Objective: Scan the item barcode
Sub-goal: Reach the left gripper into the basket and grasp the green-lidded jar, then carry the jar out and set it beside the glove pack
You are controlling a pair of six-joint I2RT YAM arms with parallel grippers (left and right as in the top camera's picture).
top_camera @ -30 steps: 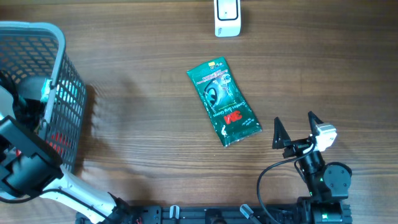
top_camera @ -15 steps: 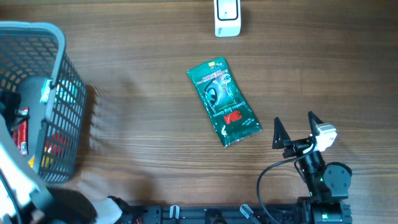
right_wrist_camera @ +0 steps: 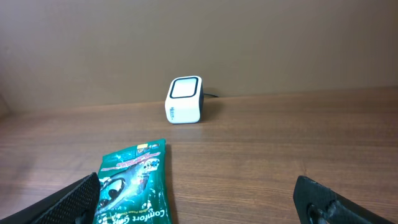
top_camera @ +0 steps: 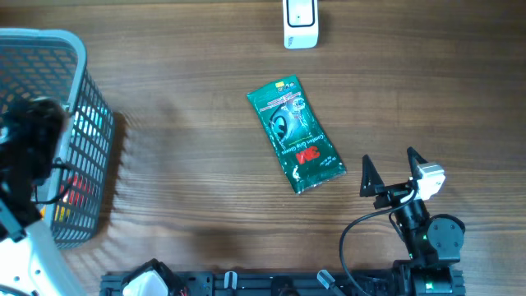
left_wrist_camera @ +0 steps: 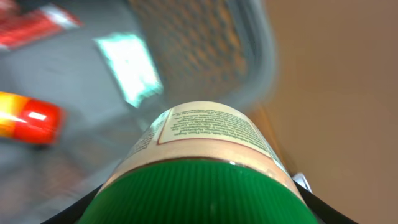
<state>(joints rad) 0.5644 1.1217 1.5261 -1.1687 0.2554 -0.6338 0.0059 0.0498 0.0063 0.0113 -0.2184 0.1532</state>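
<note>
Wood-grain table (top_camera: 189, 123); ribbed-capped, paper-labelled bottle (left_wrist_camera: 205, 134)

— Any print legible?
— A red "3M" on the green packet (top_camera: 294, 136), toward its five o'clock end — "Comfort" there too. The jar (left_wrist_camera: 205, 130) label's fine print is too small.

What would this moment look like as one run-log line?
left end effector: shut on green-capped bottle, over basket | right end effector: open, empty | green packet: on table | scanner: untouched
</note>
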